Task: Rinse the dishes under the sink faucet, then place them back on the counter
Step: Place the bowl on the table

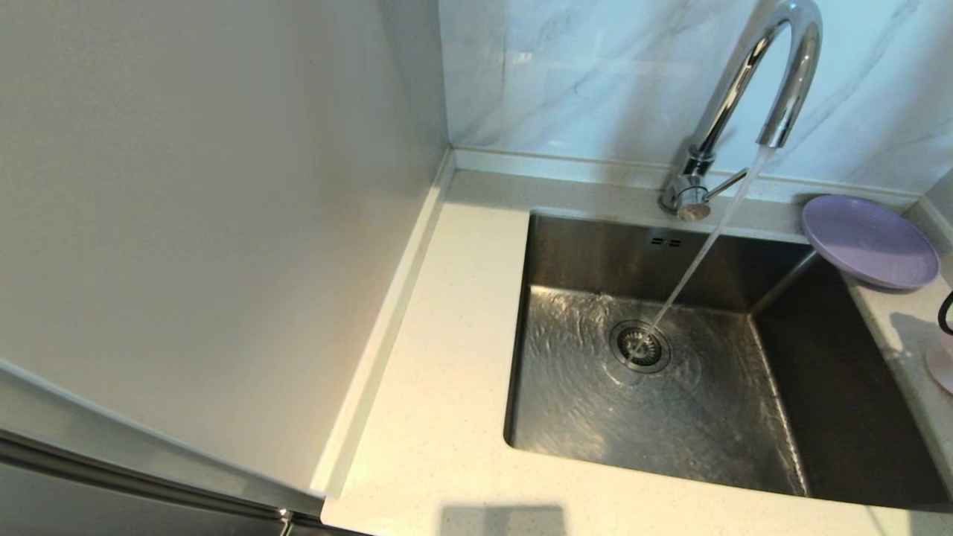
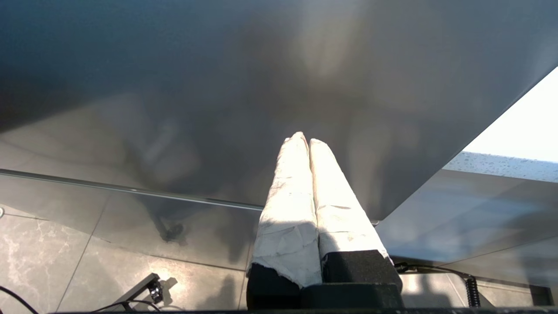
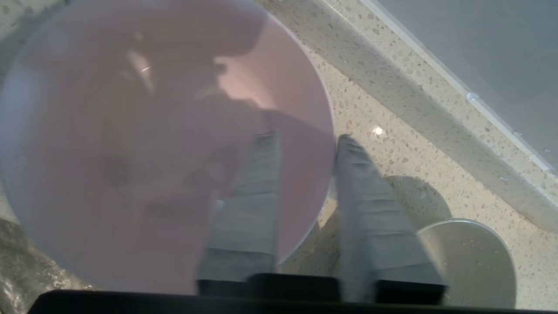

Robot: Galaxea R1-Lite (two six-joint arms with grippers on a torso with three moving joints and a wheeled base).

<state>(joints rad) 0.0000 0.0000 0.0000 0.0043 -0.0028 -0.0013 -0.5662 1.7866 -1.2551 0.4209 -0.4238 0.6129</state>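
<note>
Water runs from the chrome faucet into the steel sink, landing at the drain strainer. The lilac plate lies on the counter at the sink's back right corner. At the head view's right edge only a sliver of the pale pink bowl shows. My right gripper is open and straddles the rim of the pink bowl, one finger inside it and one outside. The grey-white bowl stands beside it. My left gripper is shut and empty, held above counter height.
The marble-veined wall rises behind the faucet, and a plain white wall closes the left side. A low raised back edge borders the counter near the bowls. The left wrist view shows a grey cabinet panel and floor tiles.
</note>
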